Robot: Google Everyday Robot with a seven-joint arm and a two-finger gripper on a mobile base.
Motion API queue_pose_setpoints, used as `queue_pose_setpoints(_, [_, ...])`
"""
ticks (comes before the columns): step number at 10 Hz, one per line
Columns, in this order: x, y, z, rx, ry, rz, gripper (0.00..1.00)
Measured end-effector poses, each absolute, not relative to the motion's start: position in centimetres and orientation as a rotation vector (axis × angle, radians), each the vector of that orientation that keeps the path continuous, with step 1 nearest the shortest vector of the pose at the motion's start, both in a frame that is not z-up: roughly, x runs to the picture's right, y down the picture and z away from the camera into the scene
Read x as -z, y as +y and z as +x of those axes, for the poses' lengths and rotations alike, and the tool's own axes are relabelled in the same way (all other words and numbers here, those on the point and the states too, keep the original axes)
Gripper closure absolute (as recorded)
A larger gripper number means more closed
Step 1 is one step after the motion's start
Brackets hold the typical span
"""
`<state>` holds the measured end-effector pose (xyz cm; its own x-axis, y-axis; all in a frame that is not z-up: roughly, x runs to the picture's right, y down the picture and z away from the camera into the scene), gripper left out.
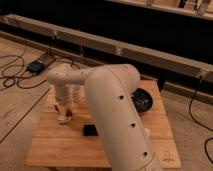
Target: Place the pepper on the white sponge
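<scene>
My gripper (pixel 63 106) hangs at the end of the white arm, low over the left side of the wooden table (pixel 55 147). Right under it lies the white sponge (pixel 63 119), a small off-white block. A small reddish bit, which seems to be the pepper (pixel 68 113), shows at the gripper's tip just above the sponge. I cannot tell whether it touches the sponge. The arm hides most of the table's middle.
A black flat rectangle (pixel 90 130) lies right of the sponge. A dark bowl (pixel 143 100) sits at the right behind the arm. Something white (pixel 76 93) stands behind the gripper. Cables and a box (pixel 36 66) lie on the floor at the left.
</scene>
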<state>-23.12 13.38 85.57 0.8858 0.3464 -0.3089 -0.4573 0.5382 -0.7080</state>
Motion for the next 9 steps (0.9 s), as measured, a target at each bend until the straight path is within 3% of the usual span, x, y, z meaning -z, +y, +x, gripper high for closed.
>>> queue_pose_setpoints(9, [-83.5, 10.0, -22.6, -0.487, 0.058, -0.827, 0.20])
